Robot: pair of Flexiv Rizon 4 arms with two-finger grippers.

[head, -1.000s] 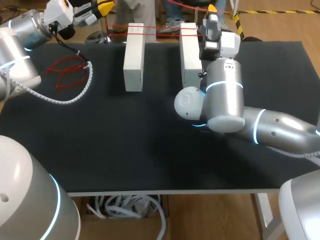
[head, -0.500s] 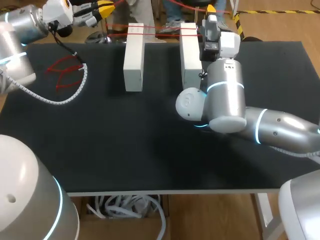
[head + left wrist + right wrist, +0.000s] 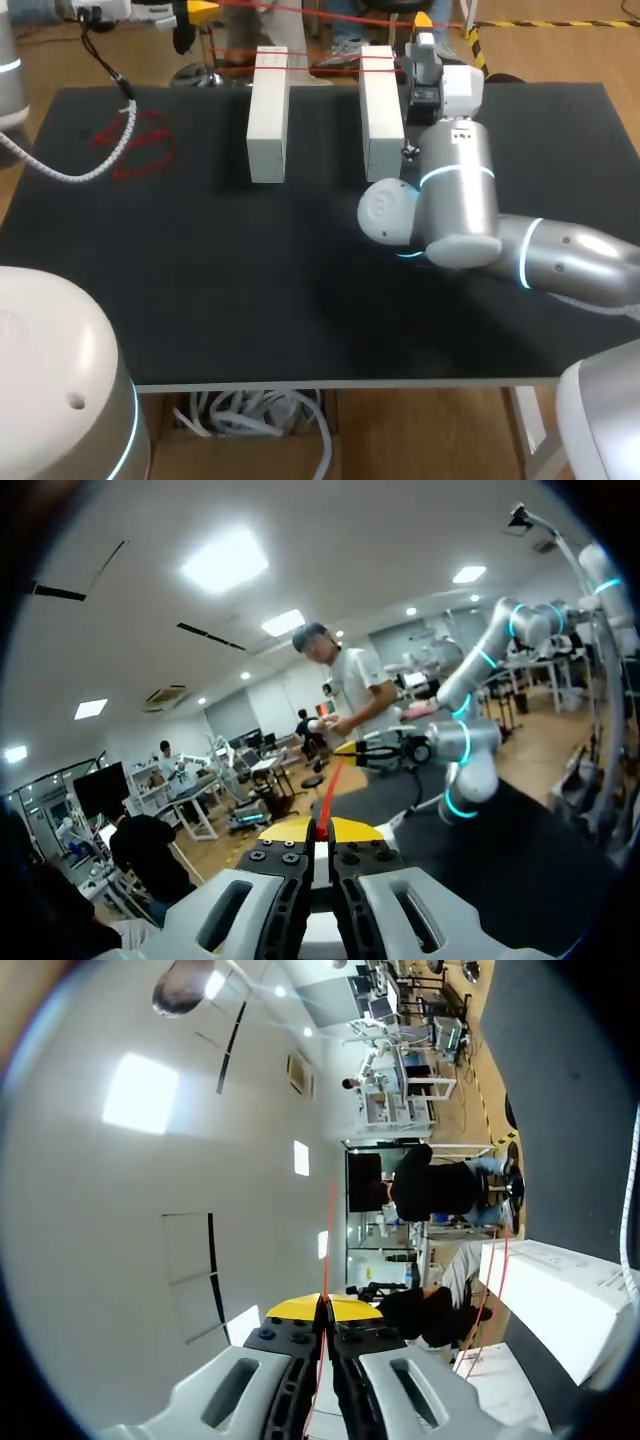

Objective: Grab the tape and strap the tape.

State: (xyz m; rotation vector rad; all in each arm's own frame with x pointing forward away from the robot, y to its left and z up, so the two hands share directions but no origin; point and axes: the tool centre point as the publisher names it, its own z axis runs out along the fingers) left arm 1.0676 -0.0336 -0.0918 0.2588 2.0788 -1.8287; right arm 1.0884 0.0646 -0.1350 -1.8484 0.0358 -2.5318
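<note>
Red tape (image 3: 325, 57), likely light, limp and easily twisted, crosses two white blocks (image 3: 268, 110) at upper middle of the head view. The left gripper (image 3: 322, 830) and right gripper (image 3: 322, 1308) each pinch it; hold near the ends.

Bright, even light falls from above onto the matte black table (image 3: 250, 290), which gives back no glare. Only soft, short shadows lie beside the two white blocks (image 3: 268, 110), with a broader, fainter one under the right arm (image 3: 460, 200), whose silver shell carries pale highlights and glowing cyan rings. The left wrist view shows the source itself — rectangular ceiling panels (image 3: 225, 560) burnt out to plain white — and both wrist views darken toward their black rims.
</note>
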